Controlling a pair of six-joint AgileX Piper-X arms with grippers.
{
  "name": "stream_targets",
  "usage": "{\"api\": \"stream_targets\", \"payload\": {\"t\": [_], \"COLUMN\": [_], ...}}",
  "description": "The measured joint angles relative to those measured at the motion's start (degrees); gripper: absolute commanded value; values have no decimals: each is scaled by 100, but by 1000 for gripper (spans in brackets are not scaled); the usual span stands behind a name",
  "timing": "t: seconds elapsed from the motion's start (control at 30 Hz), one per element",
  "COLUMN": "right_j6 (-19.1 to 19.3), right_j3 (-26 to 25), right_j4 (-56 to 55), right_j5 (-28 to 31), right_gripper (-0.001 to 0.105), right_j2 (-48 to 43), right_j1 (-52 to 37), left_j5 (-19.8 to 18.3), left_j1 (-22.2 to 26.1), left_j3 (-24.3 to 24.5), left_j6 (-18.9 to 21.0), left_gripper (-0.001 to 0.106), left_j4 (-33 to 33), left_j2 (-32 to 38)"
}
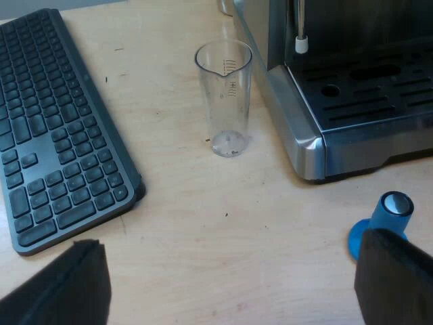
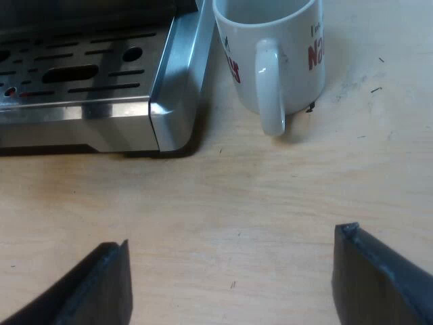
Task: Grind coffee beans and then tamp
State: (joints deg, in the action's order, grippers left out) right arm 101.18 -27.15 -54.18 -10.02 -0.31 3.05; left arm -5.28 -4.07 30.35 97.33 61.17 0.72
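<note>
**Over the worktop [image 1: 203,257]: nothing held yet**

Left fingers [image 1: 396,274] hang spread wide and empty, between a keyboard [image 1: 61,128] and the blue tamper [image 1: 387,217], which stands just beside one finger. A glass [image 1: 225,95] stands near the machine [image 1: 318,128]. Right fingers [image 2: 379,277] are equally wide and empty, near the machine's corner and a mug [image 2: 277,54]. Grinding looks not yet begun. For tamping, I judge the tamper wants a square, upright grip.

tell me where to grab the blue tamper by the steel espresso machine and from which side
Grip the blue tamper by its round upright handle, above the wider flat base. It stands on that base, so coming straight down with a finger on each side of the handle looks best. The open left gripper is close by.
</note>
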Motion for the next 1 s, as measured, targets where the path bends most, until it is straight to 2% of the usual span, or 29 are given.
{"api": "stream_targets", "payload": {"t": [0.07,0.2,0.4,0.57,0.63,0.7,0.77,1.0], "right_j6": [0,0,0,0,0,27,76,231], "right_j3": [-14,-206,-534,-889,-971,-1128,-1310,-1869], "right_j4": [0,0,0,-19,-17,-40,-44,-48], "right_j5": [0,0,-144,-565,-703,-995,-1328,-2015], "right_gripper": [63,63,63,63,63,63,63,63], "right_j2": [0,0,0,251,327,465,672,1196], "right_j1": [0,0,0,0,0,0,0,0], "left_j5": [-58,-507,-584,-592,-606,-631,-795,-952], "left_j1": [0,0,-177,-359,-658,-727,-936,-1260], "left_j3": [0,0,94,195,340,371,384,384], "left_j6": [0,74,113,120,120,120,120,120], "left_gripper": [86,86,86,86,86,86,86,86], "left_j4": [-11,-51,-122,-239,-402,-477,-751,-1059], "left_j2": [0,0,-18,-126,-339,-408,-657,-1107]}}
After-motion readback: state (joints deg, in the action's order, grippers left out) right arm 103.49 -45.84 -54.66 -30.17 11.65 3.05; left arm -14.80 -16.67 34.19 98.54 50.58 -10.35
